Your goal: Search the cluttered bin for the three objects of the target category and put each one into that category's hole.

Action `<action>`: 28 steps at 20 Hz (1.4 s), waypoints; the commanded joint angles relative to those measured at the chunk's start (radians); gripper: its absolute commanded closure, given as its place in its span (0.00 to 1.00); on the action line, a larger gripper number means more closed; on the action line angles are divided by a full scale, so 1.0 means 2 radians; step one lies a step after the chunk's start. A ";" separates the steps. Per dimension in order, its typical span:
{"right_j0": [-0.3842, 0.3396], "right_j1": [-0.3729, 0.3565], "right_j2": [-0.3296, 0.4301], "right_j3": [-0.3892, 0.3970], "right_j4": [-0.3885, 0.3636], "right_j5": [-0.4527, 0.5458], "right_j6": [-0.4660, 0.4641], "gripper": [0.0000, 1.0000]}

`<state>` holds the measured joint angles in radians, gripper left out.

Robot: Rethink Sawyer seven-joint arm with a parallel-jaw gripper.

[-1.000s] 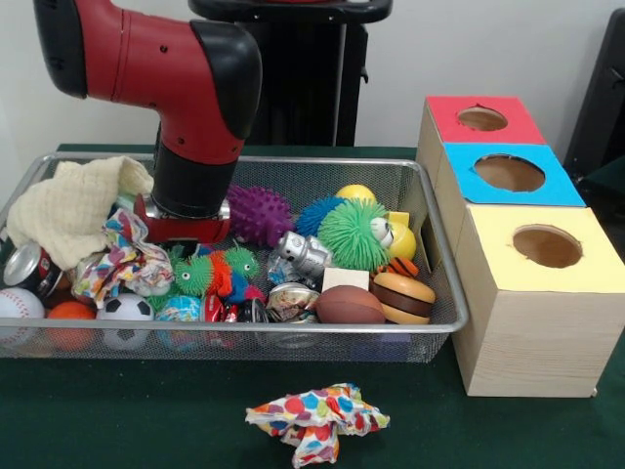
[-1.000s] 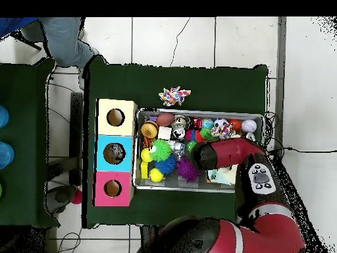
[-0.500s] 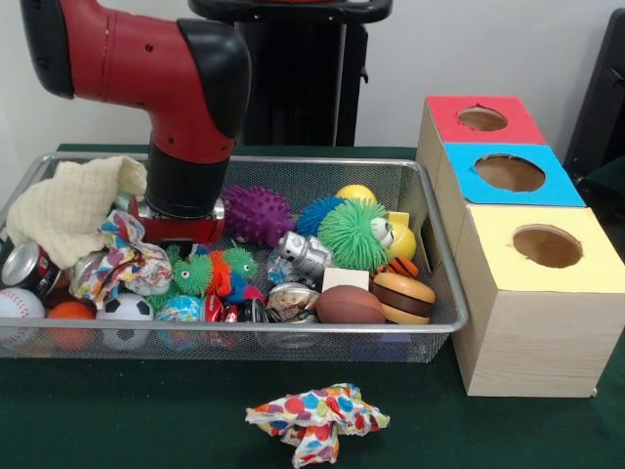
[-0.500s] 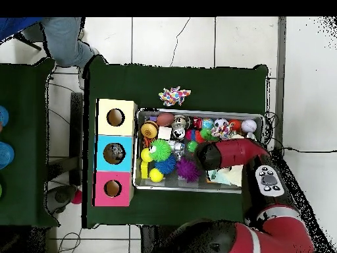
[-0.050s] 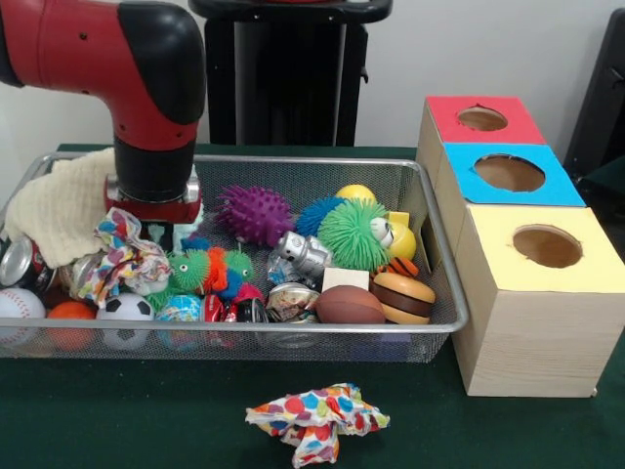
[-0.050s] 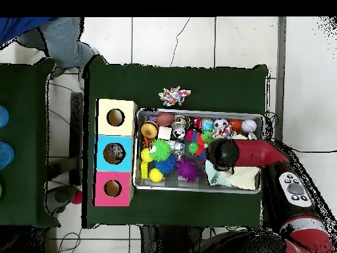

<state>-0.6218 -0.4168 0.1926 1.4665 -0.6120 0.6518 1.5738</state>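
The wire bin (image 5: 293,330) holds mixed toys: a purple spiky ball (image 5: 256,213), a green spiky ball (image 5: 352,233), a brown football (image 5: 350,305), a burger toy (image 5: 402,296), a soccer ball (image 5: 125,318), a baseball (image 5: 18,308) and a soda can (image 5: 21,262). My gripper (image 5: 156,233) hangs low in the bin's left part, between the cream towel (image 5: 54,210) and a green caterpillar toy (image 5: 200,272), just behind a patterned cloth (image 5: 122,262). The cloth and the wrist hide its lower end. In the overhead view the gripper (image 6: 222,153) sits over the towel (image 6: 240,176).
Three boxes with round holes stand beside the bin: red (image 5: 444,109), blue (image 5: 464,166) and yellow (image 5: 493,230). A second patterned cloth (image 5: 317,418) lies on the green table in front of the bin. A person (image 6: 59,39) stands at the overhead view's top left corner.
The arm has swung left in the front view, away from the purple spiky ball and toward the towel and patterned cloth. Most of the toys look unmoved.
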 commanded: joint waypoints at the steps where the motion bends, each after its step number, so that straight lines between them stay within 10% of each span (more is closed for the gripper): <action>1: -0.025 -0.005 0.032 0.020 0.006 0.070 -0.089 0.00; 15: -0.063 0.026 0.090 0.072 0.079 -0.026 0.021 0.00; 22: -0.096 0.055 0.109 0.156 0.154 -0.175 0.149 0.00; 28: -0.087 0.057 0.095 0.178 0.194 -0.218 0.149 0.00</action>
<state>-0.8165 -0.3757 0.3053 1.6885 -0.3194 0.2825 1.5779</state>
